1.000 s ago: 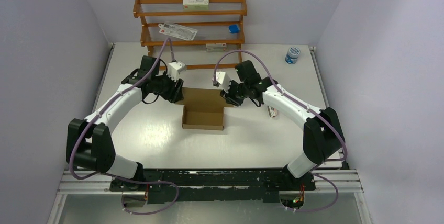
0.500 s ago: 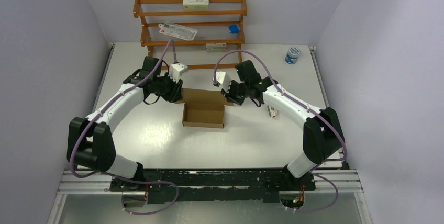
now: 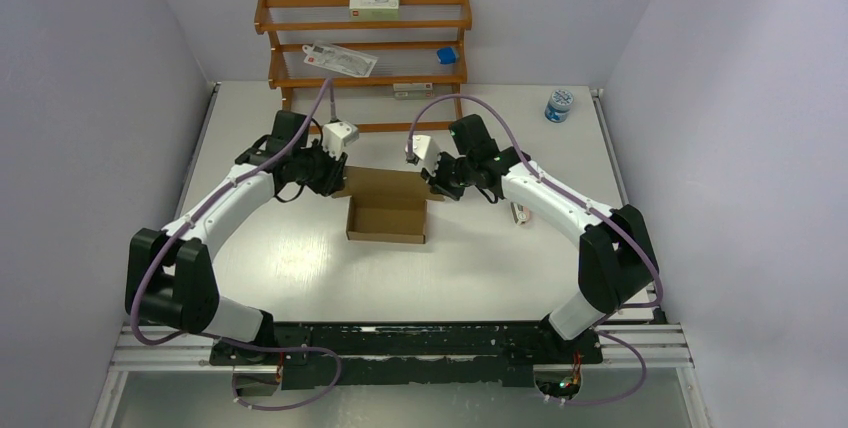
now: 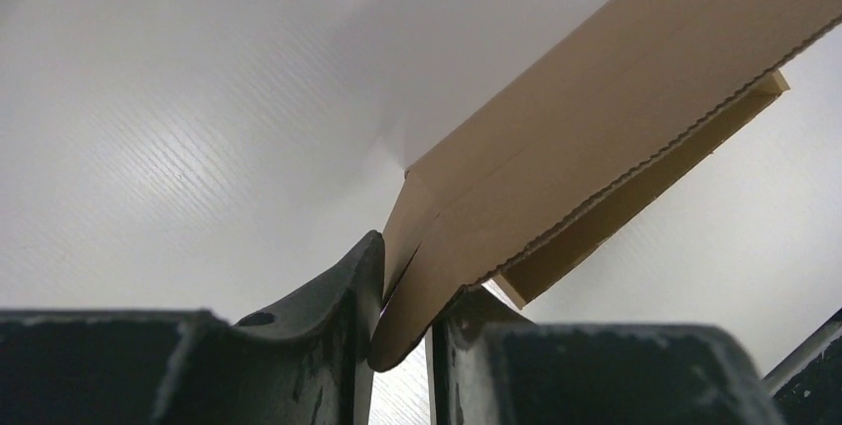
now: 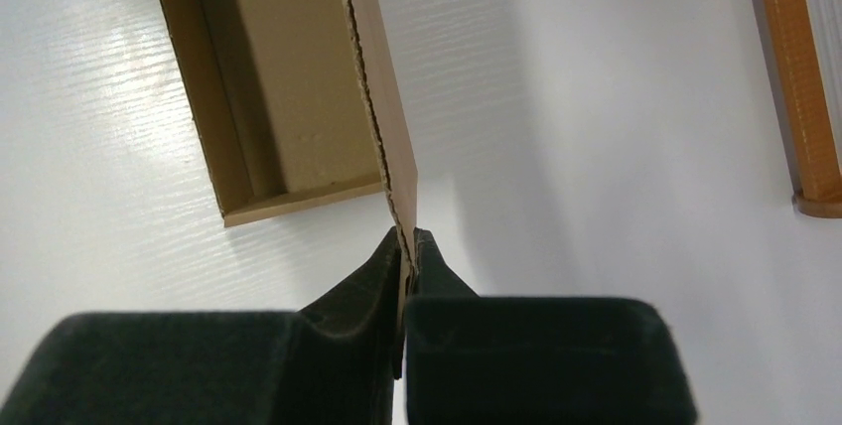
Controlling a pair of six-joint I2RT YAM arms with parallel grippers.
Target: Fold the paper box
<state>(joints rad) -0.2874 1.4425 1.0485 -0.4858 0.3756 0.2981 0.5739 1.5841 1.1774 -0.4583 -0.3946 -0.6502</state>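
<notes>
Mid-fold on the lid. The left claw (image 4: pixel 402 346) is still closing on one back corner of the paper box (image 3: pixel 387 218), and the right claw (image 5: pixel 407 246) is clamped on the other. The right claw has the lid flap (image 4: pixel 596 117) pinched thin between its fingers. The box sits on the counter (image 3: pixel 300 268), spanning the gap between the two claws. Its open tray (image 5: pixel 288 97) lies on the base side of both. The flap is up off the counter but nowhere near over the tray, so I judge the close has barely begun. For the next move I need both claws to swing the flap over the tray together at matched height. If one leads, the panel twists or tears at the pinch. The corner at the left claw already looks curled. Compared with a second ago, the left claw has edged slightly outward and the tray's near edge has crept a touch towards the claws. Both claws have closed further.
</notes>
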